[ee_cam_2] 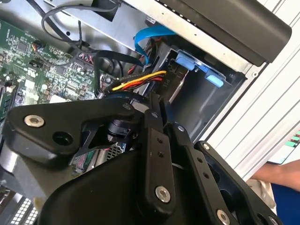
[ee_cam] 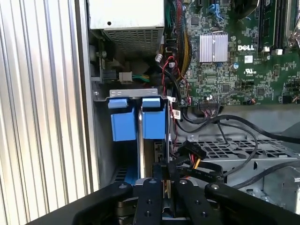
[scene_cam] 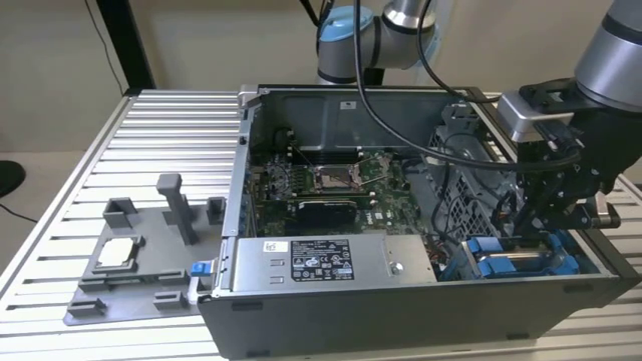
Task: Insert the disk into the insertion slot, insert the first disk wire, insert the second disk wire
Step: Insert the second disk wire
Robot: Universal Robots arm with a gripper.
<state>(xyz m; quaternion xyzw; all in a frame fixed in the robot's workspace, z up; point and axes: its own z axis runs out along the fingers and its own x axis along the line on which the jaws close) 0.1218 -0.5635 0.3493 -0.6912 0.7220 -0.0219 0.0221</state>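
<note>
You're working on a ribbed aluminium worktop (scene_cam: 150, 143) against a plain beige wall. Starting at the exterior view's left, a grey fixture plate (scene_cam: 131, 248) sits toward the worktop's left front corner, carrying a small square processor chip (scene_cam: 116, 252) and some upright posts. Next comes the open computer case (scene_cam: 401, 301), filling the middle and right of the worktop, with the motherboard (scene_cam: 331, 184) on its floor and the long power-supply box (scene_cam: 331, 259) along its front wall.

At the case's front right corner you find the insertion slot (scene_cam: 516, 259), and the disk (ee_cam: 150, 159) looks to be already standing in it: in the first wrist view its silver edge runs below the two blue carrier tabs (ee_cam: 138, 119). The gripper (scene_cam: 537, 218) hangs just above that corner, and in both wrist views its fingers are drawn close together, pinching a black connector on a yellow, red and black wire bundle (ee_cam_2: 138, 80) right beside the disk's end.

I judge the step in hand to be the first wire. To do it well, keep the connector square to the disk's port, let the bundle trail free of the blue ribbon cable (ee_cam_2: 150, 40), and press straight along the port's axis without rocking. The port itself is hidden from you here.
</note>
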